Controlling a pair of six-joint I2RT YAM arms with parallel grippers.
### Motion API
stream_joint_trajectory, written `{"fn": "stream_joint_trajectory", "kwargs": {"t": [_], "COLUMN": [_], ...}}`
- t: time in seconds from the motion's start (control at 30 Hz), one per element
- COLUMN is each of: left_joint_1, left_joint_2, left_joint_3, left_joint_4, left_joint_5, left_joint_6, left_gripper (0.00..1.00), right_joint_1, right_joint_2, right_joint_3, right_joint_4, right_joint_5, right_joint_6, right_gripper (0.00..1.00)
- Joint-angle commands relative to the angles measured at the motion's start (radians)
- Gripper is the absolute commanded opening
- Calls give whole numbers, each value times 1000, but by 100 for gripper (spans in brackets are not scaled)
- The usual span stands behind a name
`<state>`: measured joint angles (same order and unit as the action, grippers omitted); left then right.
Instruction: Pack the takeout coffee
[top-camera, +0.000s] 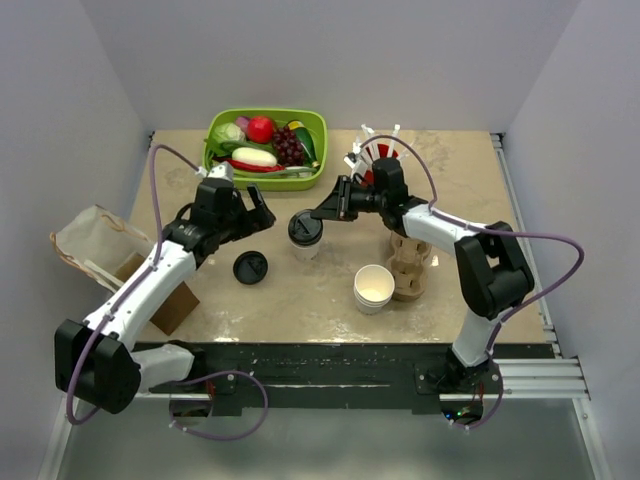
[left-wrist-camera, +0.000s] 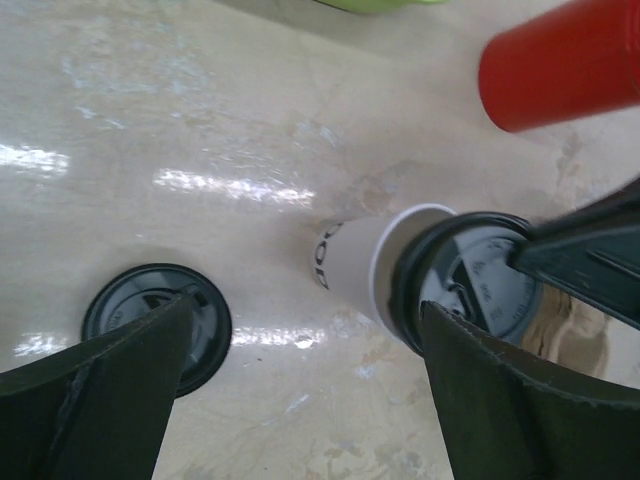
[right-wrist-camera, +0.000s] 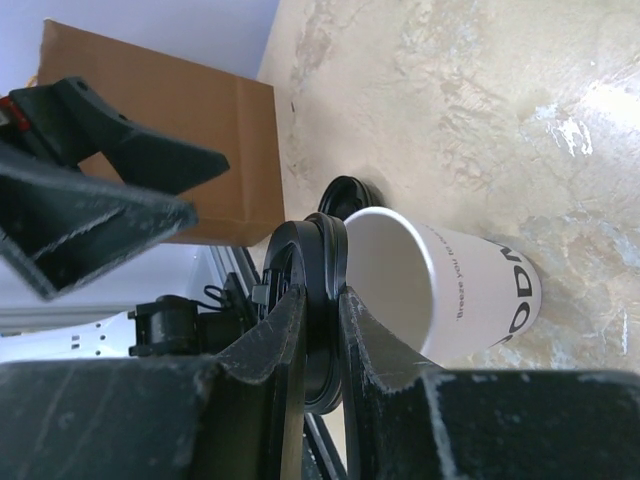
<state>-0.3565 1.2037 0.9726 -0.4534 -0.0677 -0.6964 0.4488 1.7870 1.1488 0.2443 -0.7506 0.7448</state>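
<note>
A white paper cup (top-camera: 305, 244) stands on the table at the middle. My right gripper (top-camera: 320, 211) is shut on the edge of a round black lid (top-camera: 305, 228) and holds it over the cup's mouth. In the right wrist view the lid (right-wrist-camera: 312, 245) stands apart from the cup (right-wrist-camera: 470, 290) on the near side, and the cup's white inside shows. My left gripper (top-camera: 262, 215) is open and empty just left of the cup. In the left wrist view its jaws stand wide, with the cup (left-wrist-camera: 355, 262) and lid (left-wrist-camera: 470, 285) to the right.
A loose black lid disc (top-camera: 250, 267) lies left of the cup. A stack of lidless white cups (top-camera: 373, 288) and a brown pulp carrier (top-camera: 410, 265) stand to the right. A green tray (top-camera: 318, 120) of vegetables sits at the back. A paper bag (top-camera: 85, 240) and a brown box (top-camera: 172, 305) are at the left.
</note>
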Motion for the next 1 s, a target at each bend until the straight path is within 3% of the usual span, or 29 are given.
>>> {"fn": "stream_joint_trajectory", "kwargs": {"t": [0.0, 0.17, 0.53, 0.8, 0.97], "left_joint_1": [-1, -1, -13, -18, -18], "left_joint_2": [10, 65, 192, 133, 115], "left_joint_3": [-41, -48, -15, -2, -2], "left_joint_4": [174, 254, 260, 231, 216], "left_joint_5": [187, 287, 307, 252, 230], "left_joint_6": [-5, -23, -17, -17, -5], "left_gripper": [100, 100, 99, 100, 100], "right_joint_1": [14, 14, 14, 13, -2], "right_joint_2": [25, 41, 32, -12, -47], "right_joint_3": [54, 49, 45, 45, 26], "right_joint_4": [24, 1, -24, 64, 33], "right_joint_5": [11, 40, 60, 13, 17], "right_joint_6": [10, -12, -45, 22, 1], "right_gripper": [0, 0, 0, 0, 0]}}
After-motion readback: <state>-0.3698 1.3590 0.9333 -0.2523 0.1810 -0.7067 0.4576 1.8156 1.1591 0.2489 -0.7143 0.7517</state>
